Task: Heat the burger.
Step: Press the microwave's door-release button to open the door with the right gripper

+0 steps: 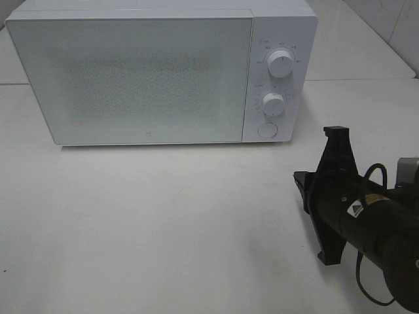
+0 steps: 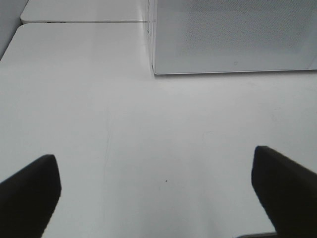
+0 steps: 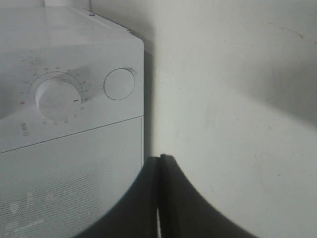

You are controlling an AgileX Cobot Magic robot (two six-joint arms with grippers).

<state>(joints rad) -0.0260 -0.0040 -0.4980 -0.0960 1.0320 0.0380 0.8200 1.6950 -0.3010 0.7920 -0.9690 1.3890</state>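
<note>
The burger shows in none of the views. The microwave [image 1: 150,72] stands with its door [image 1: 131,78] closed, and nothing can be made out through the door's dotted screen, so whether the burger sits inside cannot be told.

The right gripper [image 1: 301,180] is in front of the microwave's control side, near it but apart, above the table [image 1: 163,222]. Its fingers [image 3: 168,198] are pressed together on nothing and form a single tip aimed at the microwave's front right corner. From that tip, the round button [image 1: 267,129] is the closest control, with the lower knob [image 1: 273,103] and the upper knob [image 1: 280,62] beyond it. This arm is probably the one to work the panel.

The left gripper [image 2: 154,168] hangs in front of the microwave's other end, fingers spread wide and empty.
</note>
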